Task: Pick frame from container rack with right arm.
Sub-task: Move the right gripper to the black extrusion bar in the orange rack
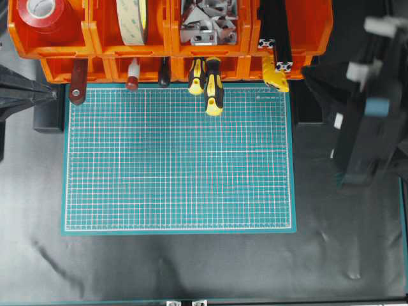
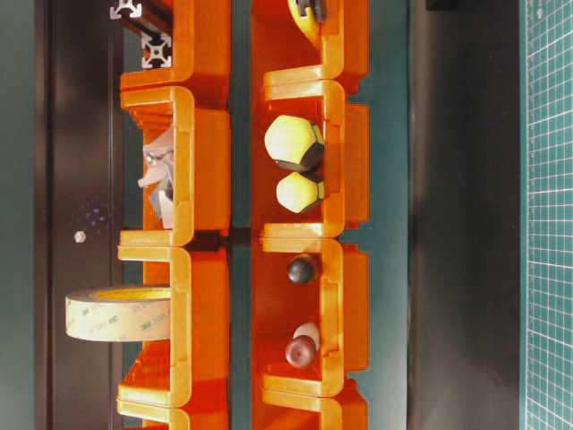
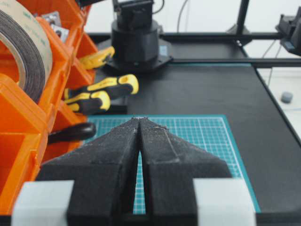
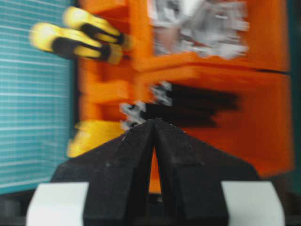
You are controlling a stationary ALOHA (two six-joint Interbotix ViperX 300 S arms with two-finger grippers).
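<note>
Open room: I am seeing the green mat (image 1: 178, 159) lying bare on the black bench (image 1: 191, 268), with screwdriver handles (image 1: 213, 89) overhanging its far edge.
Right arm (image 1: 366, 108): it is hanging at the right edge, jaws together, gripping nothing.
Left gripper (image 3: 140, 123): jaws together.
Container rack (image 1: 64, 38): it is holding red tape (image 1: 44, 13), a tape roll (image 1: 132, 19) and metal brackets (image 1: 207, 22).
Frame (image 1: 275, 32): it is lying in the far-right bin, silvery ends (image 1: 266, 44) facing the mat.

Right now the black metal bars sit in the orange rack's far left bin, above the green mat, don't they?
Not quite. The black metal bars sit in the orange rack's far right bin, above the green mat; the far left bin holds a red tape roll. The overhead view shows this.
</note>
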